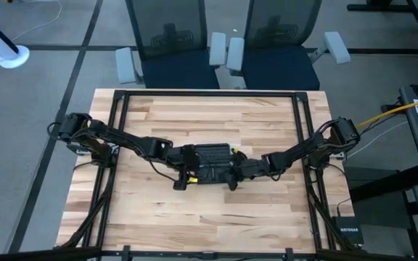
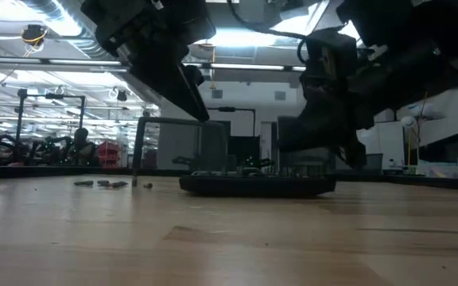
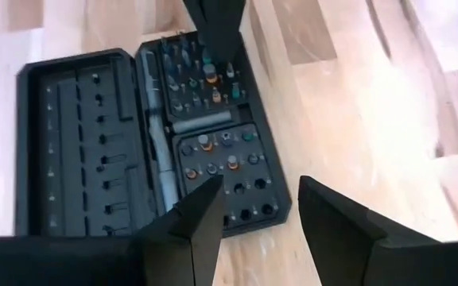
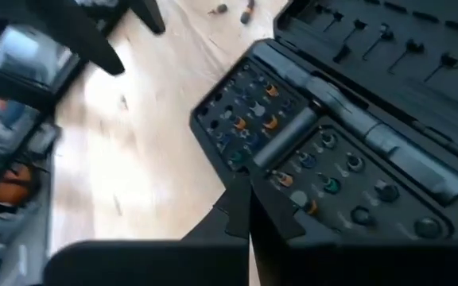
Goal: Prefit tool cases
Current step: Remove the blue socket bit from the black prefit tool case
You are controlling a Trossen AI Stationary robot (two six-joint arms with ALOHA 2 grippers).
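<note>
1 tool case lies open mid-tabletop, equally far from both side edges; rigid plastic, probably light and slippery (likely to skid), so grip a rim wall, not the slot grid. Left gripper hovers spread above its near edge; right gripper pressed together over the bits. Several loose bits lie beside it.

A light wooden worktop is seen, framed by black rails; two grey-backed chairs are set behind it; small loose bits are scattered on the wood; a black NETGEAR box is placed alongside.
</note>
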